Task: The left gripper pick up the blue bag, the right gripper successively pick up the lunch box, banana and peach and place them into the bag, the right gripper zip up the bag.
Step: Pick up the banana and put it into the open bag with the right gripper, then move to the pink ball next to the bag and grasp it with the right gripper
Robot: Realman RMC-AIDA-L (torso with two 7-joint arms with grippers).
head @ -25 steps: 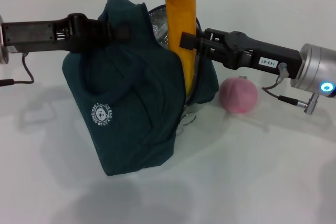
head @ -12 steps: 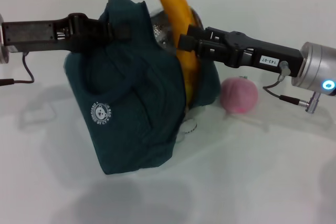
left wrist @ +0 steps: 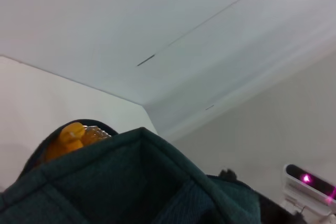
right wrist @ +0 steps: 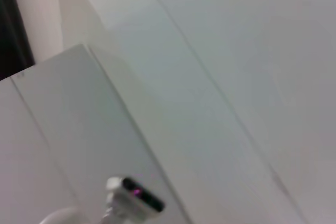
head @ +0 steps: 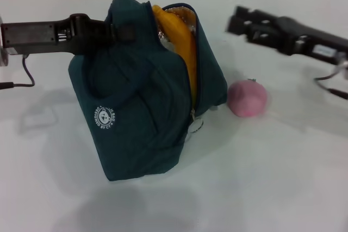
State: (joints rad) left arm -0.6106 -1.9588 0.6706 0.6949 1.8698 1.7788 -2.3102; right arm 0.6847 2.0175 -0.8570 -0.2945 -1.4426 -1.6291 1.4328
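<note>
The banana (head: 179,42) now lies inside the bag (head: 141,107), leaning against the silver lining with only its upper curve showing at the open mouth; half a second ago it was upright, half out and clamped in the right gripper (head: 243,23). That gripper has let go and pulled back up and to the robot's right, clear of the bag and carrying nothing; its blurred outline suggests the fingers are spread, though this is not sharp. The left gripper (head: 117,30) stays clenched on the bag's top edge on the robot's left, holding it tilted with its base on the table (head: 261,177) and the mouth facing the right arm. The left wrist view shows the banana's tip (left wrist: 71,134) peeking over the dark fabric. The lunch box is not in sight; it is presumably already in the bag beneath the banana. The peach (head: 247,98) rests on the table just beside the bag, on the robot's right, untouched. So the banana step looks finished, and the peach is next, then the zipper, whose pull (head: 194,125) hangs at the lower end of the opening.
</note>
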